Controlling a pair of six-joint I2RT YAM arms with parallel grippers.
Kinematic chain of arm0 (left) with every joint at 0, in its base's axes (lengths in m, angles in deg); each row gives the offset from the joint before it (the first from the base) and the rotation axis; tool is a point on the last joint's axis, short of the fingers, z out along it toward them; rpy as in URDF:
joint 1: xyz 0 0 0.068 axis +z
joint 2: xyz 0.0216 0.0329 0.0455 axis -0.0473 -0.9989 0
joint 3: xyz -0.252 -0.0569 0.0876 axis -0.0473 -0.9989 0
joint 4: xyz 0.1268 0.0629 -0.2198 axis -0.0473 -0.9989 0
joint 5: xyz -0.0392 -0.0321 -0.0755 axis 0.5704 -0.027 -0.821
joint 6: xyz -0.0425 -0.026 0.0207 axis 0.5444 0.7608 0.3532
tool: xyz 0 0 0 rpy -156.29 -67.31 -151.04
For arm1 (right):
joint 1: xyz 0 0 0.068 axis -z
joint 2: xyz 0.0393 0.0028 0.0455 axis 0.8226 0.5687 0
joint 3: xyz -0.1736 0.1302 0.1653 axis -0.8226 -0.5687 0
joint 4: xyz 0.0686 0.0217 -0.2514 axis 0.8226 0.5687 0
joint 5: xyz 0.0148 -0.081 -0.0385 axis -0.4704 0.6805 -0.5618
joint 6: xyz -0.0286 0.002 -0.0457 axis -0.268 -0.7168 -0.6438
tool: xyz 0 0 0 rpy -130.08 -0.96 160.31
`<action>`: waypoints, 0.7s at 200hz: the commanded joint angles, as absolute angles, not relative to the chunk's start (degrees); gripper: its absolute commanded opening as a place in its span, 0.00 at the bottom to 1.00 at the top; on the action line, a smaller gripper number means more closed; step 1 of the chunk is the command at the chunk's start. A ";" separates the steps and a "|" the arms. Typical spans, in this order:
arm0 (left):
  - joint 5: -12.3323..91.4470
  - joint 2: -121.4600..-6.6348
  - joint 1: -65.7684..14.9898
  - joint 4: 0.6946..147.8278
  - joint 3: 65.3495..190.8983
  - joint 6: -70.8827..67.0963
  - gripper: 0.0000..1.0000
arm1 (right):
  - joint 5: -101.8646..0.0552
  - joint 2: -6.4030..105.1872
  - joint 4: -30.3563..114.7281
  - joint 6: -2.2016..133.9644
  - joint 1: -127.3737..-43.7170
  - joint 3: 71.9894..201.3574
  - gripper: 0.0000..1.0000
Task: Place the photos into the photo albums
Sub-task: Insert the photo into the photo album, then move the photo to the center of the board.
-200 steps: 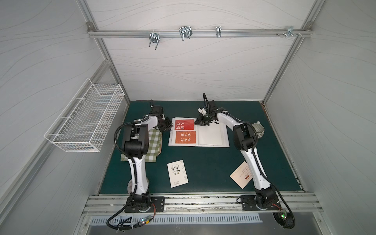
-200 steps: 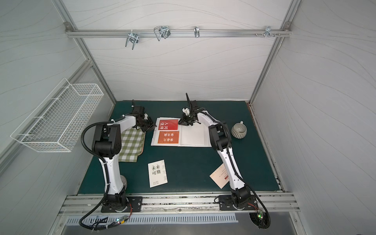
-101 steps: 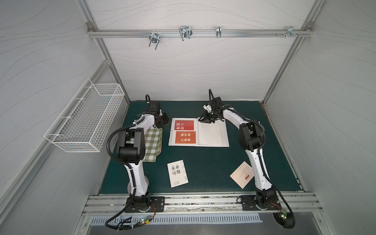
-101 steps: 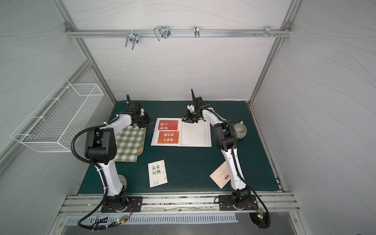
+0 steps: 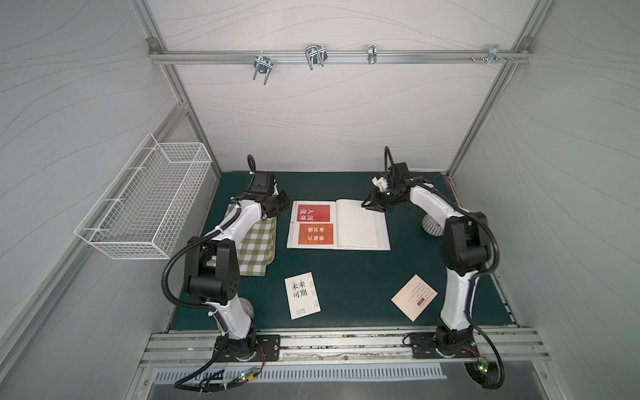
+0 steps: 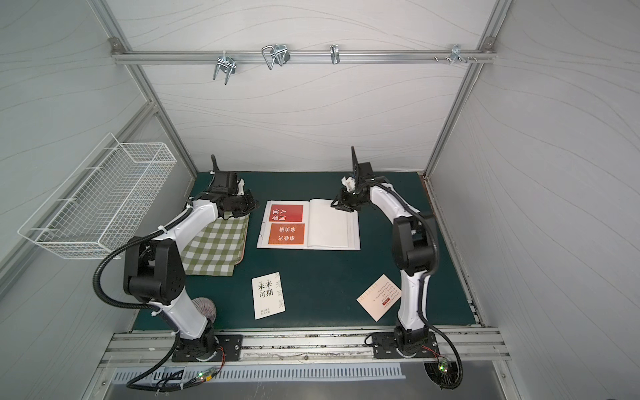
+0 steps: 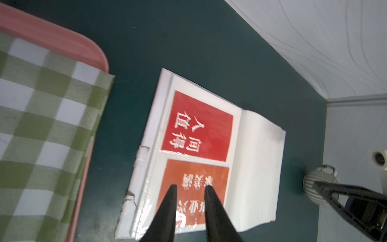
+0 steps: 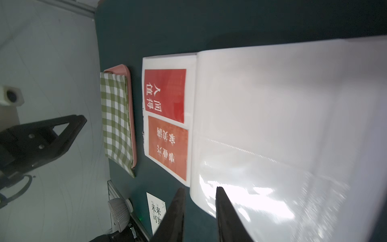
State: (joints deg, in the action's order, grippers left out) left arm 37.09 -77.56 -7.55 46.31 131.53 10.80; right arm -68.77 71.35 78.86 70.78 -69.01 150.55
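The photo album (image 5: 360, 225) (image 6: 332, 228) lies open mid-table. Its left page holds a red card (image 5: 314, 213) (image 7: 199, 127) and an orange card (image 5: 316, 233) (image 8: 167, 146) in clear sleeves. The right page (image 8: 272, 104) is bare white. A white card with black characters (image 5: 302, 295) (image 6: 268, 295) lies on the mat nearer the front, and a cream card (image 5: 414, 297) (image 6: 379, 297) lies at front right. My left gripper (image 5: 286, 204) (image 7: 190, 187) hovers open by the album's far left corner. My right gripper (image 5: 365, 204) (image 8: 200, 189) hovers open at the album's far right part. Neither holds anything.
A green-checked cloth (image 5: 256, 246) on a pink tray (image 7: 62, 42) lies left of the album. A ribbed cup (image 5: 431, 228) stands right of the album, behind the right arm. Another ribbed cup (image 5: 247, 308) sits by the left arm's base. A wire basket (image 5: 145, 201) hangs on the left wall.
My right gripper has slid rightward along the album's far edge and its jaws have spread. My left arm has risen and shifted, its gripper staying near the album's far left corner.
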 commanded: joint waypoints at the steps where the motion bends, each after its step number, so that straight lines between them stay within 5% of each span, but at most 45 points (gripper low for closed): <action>1: 37.39 -73.69 -15.49 44.78 131.37 6.04 0.30 | -63.12 61.19 82.13 69.94 -63.55 139.76 0.33; 49: 33.21 -73.80 -31.28 42.76 133.85 0.89 0.33 | -56.01 39.52 87.44 76.90 -55.27 116.81 0.59; 140: 27.40 -80.73 -40.08 39.69 137.86 -2.06 0.34 | -47.24 15.00 94.88 87.31 -57.17 97.86 0.80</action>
